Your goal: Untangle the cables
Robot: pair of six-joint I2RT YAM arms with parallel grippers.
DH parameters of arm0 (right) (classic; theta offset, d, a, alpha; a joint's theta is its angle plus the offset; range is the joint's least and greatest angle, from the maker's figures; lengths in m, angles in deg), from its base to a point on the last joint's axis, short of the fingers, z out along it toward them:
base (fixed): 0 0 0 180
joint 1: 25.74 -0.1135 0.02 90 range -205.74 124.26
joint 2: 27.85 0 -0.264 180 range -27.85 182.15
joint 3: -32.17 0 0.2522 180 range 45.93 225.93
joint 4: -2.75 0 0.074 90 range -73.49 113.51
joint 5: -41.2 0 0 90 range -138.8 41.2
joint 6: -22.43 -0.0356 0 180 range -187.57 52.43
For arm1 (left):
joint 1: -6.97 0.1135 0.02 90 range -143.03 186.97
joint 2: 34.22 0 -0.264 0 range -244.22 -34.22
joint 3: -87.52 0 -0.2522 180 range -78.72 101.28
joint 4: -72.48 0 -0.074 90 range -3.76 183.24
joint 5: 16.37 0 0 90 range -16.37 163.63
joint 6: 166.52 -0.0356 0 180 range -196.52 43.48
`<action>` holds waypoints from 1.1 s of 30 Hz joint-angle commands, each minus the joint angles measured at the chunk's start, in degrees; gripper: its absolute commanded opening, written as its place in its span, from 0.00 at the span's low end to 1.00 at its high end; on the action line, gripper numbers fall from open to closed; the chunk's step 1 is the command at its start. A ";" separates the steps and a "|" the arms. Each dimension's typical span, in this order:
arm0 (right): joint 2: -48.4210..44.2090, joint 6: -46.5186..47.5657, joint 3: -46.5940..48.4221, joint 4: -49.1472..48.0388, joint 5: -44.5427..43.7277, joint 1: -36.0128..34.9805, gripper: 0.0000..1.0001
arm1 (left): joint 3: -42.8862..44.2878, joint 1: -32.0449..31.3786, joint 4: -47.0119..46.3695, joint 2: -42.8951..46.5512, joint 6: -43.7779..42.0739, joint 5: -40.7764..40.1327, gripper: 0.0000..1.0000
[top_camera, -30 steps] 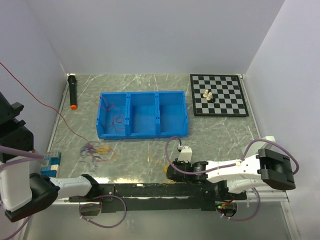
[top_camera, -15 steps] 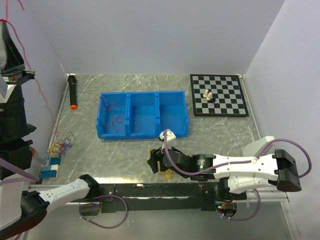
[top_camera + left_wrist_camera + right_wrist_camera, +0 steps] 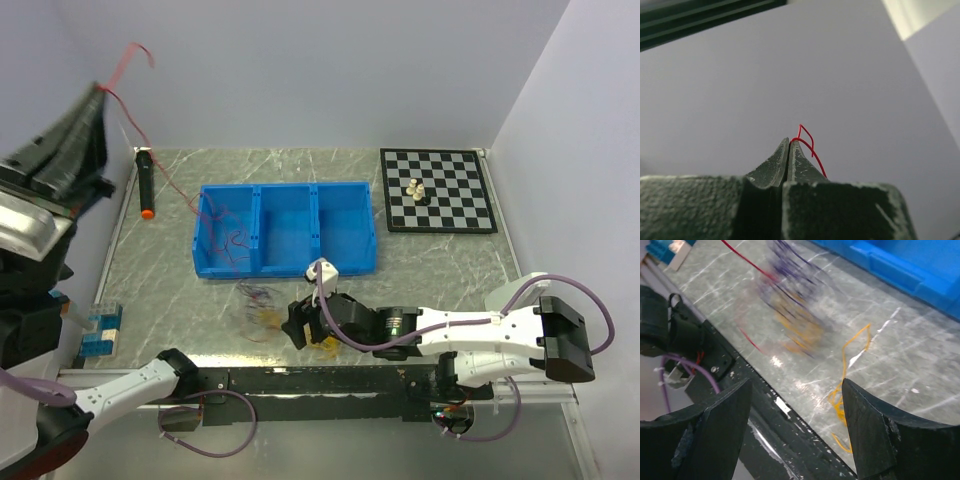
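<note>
- Cables (image 3: 262,303): a small purple and orange clump hanging from the red strand over the table (image 3: 430,270) just before the blue bin (image 3: 285,268), blurred in the right wrist view.
- Step in hand, we judge: freeing one red strand (image 3: 809,144). The left gripper (image 3: 789,142), high up, pinches it.
- The right gripper (image 3: 796,390) gapes wide and empty beside the clump. We judge it must pin the clump next.
- Only the right wrist view clearly shows a loose yellow strand (image 3: 852,357).

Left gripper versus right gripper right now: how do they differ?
The left gripper is shut, pinching a red wire; the right gripper is open, holding nothing. The left gripper is high up, facing the wall; the right gripper sits low over the table, above a loose yellow wire. Both are dark and two-fingered.
</note>
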 commanded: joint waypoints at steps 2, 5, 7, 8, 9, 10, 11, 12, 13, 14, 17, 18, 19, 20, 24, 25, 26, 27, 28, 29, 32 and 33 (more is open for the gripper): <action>1.37 -0.86 -2.54 -6.27 4.30 0.14 0.79 | -6.17 0.25 4.44 3.09 6.31 12.58 0.01; 4.27 -2.18 -3.42 -7.25 4.66 0.14 0.78 | -8.90 0.25 4.97 4.23 6.93 11.97 0.01; 6.12 -2.18 -4.04 -7.69 4.14 0.23 0.77 | -9.44 0.25 5.06 4.59 6.93 12.14 0.01; 6.56 -1.92 -4.21 -7.87 3.78 0.14 0.77 | -9.44 0.25 5.23 4.59 7.01 12.23 0.01; 6.83 -1.66 -4.39 -7.79 3.35 0.23 0.77 | -9.26 0.25 5.50 4.68 7.01 12.23 0.01; 7.00 -1.31 -4.56 -7.78 3.17 0.40 0.77 | -9.00 0.25 5.76 4.68 6.93 12.06 0.01; 7.00 -1.04 -4.65 -7.78 2.90 0.58 0.76 | -8.91 0.25 6.02 4.59 6.67 12.06 0.01; 6.92 -0.78 -4.92 -7.96 2.73 0.84 0.76 | -8.82 0.34 6.11 4.59 6.40 12.06 0.01; 6.83 -0.43 -5.18 -8.31 2.73 1.19 0.76 | -8.91 0.25 6.11 4.85 6.23 12.06 0.01; 6.74 -0.16 -5.44 -8.49 2.55 1.63 0.75 | -9.00 0.34 6.03 4.85 5.96 12.23 0.01; 6.39 0.45 -6.50 -9.97 3.86 3.91 0.74 | -9.09 0.25 5.94 4.94 5.70 12.23 0.01; 6.48 0.89 -6.59 -11.03 4.74 4.88 0.74 | -9.09 0.25 6.11 5.03 5.61 12.32 0.01; 6.91 1.41 -6.76 -11.99 5.53 5.84 0.73 | -9.17 0.34 5.94 5.12 5.52 12.32 0.01; 7.61 1.85 -6.59 -12.79 6.58 7.25 0.73 | -9.26 0.25 5.85 5.29 5.43 12.32 0.01; 11.30 4.66 -4.84 -16.04 12.73 10.24 0.71 | -9.70 0.34 5.94 5.55 4.91 12.41 0.01; 12.44 5.80 -4.22 -16.92 14.22 10.34 0.71 | -9.88 0.43 5.85 5.64 4.64 12.32 0.01; 13.41 6.95 -3.17 -17.62 15.89 10.34 0.71 | -10.05 0.34 5.85 5.73 4.64 12.23 0.01; 14.99 7.65 -2.46 -17.80 17.04 10.51 0.70 | -10.14 0.34 5.85 5.82 4.47 12.06 0.01; 16.74 8.27 -1.50 -17.63 18.18 10.69 0.70 | -10.31 0.34 5.94 5.91 4.20 12.06 0.01; 18.07 8.80 -0.88 -17.72 19.15 10.77 0.70 | -10.49 0.43 5.76 5.99 4.20 12.06 0.01; 21.50 9.07 -0.17 -18.94 19.86 11.39 0.68 | -10.93 0.34 5.59 6.35 3.94 11.88 0.01; 22.55 8.98 -0.08 -19.47 19.86 11.74 0.68 | -11.11 0.43 5.67 6.43 3.85 11.79 0.01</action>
